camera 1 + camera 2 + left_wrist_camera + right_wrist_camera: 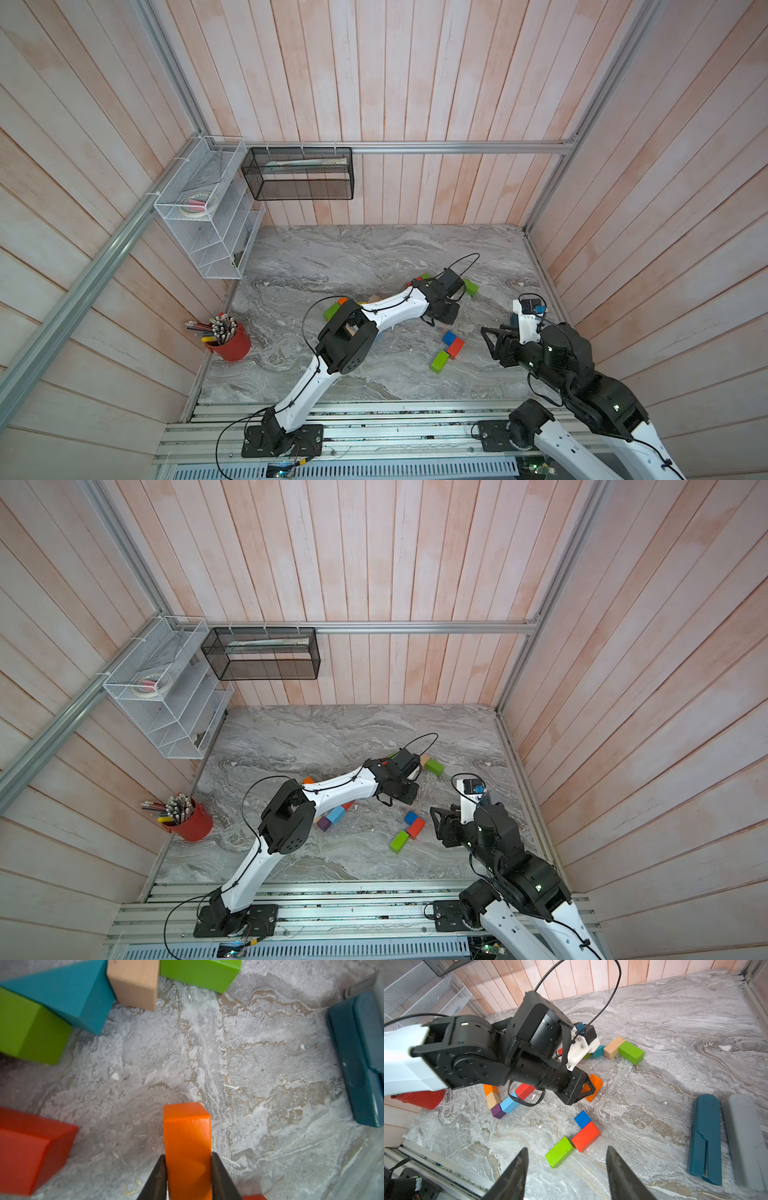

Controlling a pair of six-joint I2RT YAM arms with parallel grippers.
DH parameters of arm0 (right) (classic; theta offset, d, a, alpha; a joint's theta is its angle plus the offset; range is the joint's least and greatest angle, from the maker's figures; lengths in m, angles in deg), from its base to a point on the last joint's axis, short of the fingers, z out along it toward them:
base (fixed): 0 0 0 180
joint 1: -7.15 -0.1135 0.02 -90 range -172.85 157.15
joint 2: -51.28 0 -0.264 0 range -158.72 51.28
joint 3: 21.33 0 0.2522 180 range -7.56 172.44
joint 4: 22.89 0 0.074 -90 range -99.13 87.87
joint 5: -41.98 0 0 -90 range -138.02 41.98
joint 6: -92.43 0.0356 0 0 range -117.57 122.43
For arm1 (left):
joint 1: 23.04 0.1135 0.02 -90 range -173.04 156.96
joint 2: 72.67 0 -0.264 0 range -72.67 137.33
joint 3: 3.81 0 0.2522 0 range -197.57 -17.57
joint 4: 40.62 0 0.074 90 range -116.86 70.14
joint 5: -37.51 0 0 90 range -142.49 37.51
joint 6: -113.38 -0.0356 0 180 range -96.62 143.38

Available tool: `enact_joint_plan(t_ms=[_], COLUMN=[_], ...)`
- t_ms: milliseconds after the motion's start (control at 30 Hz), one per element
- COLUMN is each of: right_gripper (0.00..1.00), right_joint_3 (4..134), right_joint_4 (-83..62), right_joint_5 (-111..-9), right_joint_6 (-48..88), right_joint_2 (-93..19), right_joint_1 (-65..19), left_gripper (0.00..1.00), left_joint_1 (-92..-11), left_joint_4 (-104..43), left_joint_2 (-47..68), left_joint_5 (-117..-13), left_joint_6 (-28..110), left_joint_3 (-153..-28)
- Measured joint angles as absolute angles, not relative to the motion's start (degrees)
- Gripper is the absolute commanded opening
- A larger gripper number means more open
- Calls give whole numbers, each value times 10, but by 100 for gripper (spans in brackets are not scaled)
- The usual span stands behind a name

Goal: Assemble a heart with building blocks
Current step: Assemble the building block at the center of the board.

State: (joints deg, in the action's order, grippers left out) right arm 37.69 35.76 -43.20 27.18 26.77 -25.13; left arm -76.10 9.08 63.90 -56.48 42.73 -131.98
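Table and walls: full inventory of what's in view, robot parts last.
orange block: one, orange, in left gripper.
far blocks: five, two green, tan, teal, red, beyond that gripper.
near blocks: three, blue, red, green, before right gripper.
chain blocks: five, orange, tan, purple, light blue, red, beneath left arm.
green block: one, green, beside left elbow.
cup: one, red, with pencils, by left wall.
staplers: two, teal and grey, table's right.
rack: one, white wire, left wall.
basket: one, black mesh, back wall.
left gripper: one, black, shut on orange block.
right gripper: one, black, open.
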Motion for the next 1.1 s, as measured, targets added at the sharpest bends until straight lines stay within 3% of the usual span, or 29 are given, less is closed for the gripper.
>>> enact_joint_plan(t_ms=[200, 533, 800, 1000, 1100], right_gripper=[59, 58, 58, 58, 58], right_joint_3=[377, 377, 377, 377, 377], right_joint_4=[359, 359, 359, 359, 359], right_joint_5=[-425, -420, -419, -419, -419], right_joint_6=[278, 279, 279, 279, 279], right_joint_2=[272, 272, 274, 274, 274], right_joint_1=[-251, -251, -251, -251, -251], left_gripper=[23, 56, 55, 44, 43], left_joint_1=[-761, -765, -773, -773, -773], left_joint_4=[76, 61, 11, -3, -7], left_joint_2=[674, 687, 647, 635, 635], left_joint_5=[-562, -547, -527, -516, -513], left_joint_6=[386, 362, 356, 352, 349], left_joint_3=[-1368, -1371, -1276, -1252, -1250])
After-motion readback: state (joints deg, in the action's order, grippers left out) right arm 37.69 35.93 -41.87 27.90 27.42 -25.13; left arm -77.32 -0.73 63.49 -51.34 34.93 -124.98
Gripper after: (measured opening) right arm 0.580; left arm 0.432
